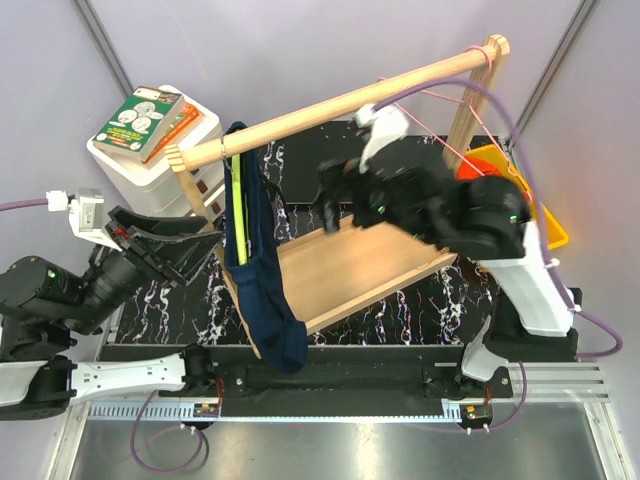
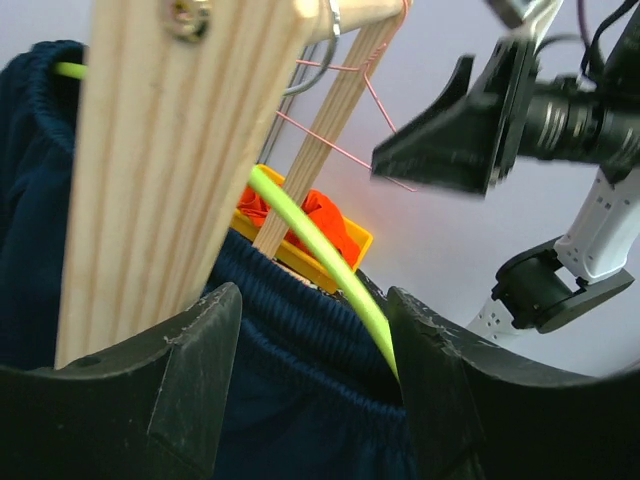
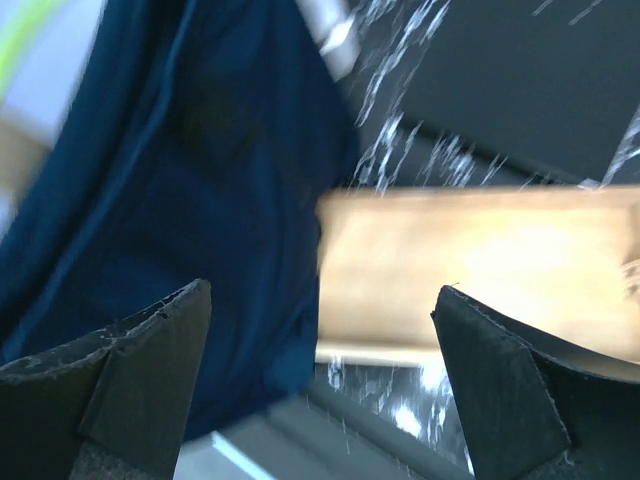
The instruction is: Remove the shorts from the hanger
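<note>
Dark navy shorts (image 1: 255, 270) with a yellow-green waistband strip (image 2: 310, 235) hang over the left end of the wooden hanger rail (image 1: 340, 100). My left gripper (image 2: 312, 300) stands open at the rack's left post, both fingers just short of the ribbed navy waistband (image 2: 300, 340) and the green strip. From above, that left gripper (image 1: 212, 243) sits just left of the shorts. My right gripper (image 1: 335, 198) hovers open over the rack's base board (image 1: 380, 265), blurred, with nothing between its fingers (image 3: 322, 290). Orange shorts (image 2: 320, 215) lie in a yellow bin (image 2: 300, 255).
A white drawer unit (image 1: 150, 165) topped with books (image 1: 140, 120) stands behind the rack's left end. The yellow bin (image 1: 553, 235) sits at the far right beside the right arm. Pink cord (image 1: 450, 100) crosses the rack's right end, and the black marbled mat (image 1: 400, 310) lies under it.
</note>
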`<state>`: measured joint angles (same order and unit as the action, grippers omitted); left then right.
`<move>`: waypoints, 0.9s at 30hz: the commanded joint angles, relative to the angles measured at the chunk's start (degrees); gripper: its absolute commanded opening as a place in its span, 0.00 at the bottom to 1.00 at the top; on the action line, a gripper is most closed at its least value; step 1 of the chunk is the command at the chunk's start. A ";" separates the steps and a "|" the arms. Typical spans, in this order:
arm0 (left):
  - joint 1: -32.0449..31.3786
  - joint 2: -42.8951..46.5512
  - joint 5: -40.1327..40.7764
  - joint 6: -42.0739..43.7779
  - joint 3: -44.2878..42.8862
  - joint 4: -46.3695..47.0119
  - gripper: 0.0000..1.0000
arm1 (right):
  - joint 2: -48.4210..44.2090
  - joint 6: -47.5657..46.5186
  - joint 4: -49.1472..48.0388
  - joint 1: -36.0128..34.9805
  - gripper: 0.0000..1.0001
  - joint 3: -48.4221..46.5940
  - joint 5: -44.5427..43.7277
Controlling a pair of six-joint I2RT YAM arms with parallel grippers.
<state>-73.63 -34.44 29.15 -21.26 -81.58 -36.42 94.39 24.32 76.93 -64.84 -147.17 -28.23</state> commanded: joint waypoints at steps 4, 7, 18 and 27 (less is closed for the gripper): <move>-0.03 3.50 3.46 -1.51 0.37 -2.16 0.61 | 0.00 2.23 -9.59 -12.84 1.00 4.97 2.74; -0.03 4.02 3.72 -1.77 0.46 -3.04 0.61 | 2.55 2.58 -11.61 -18.20 1.00 2.42 -0.66; -0.03 4.12 4.96 -2.30 0.99 -3.92 0.61 | 9.13 4.33 -13.57 -28.50 1.00 0.76 -8.58; -0.03 2.36 4.34 -3.18 0.37 -3.83 0.60 | 12.13 4.34 -10.56 -28.50 0.93 0.92 -27.91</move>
<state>-73.63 -30.55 32.88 -24.03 -80.29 -41.21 107.77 27.51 66.52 -93.32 -145.86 -44.18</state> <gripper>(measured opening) 0.604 0.977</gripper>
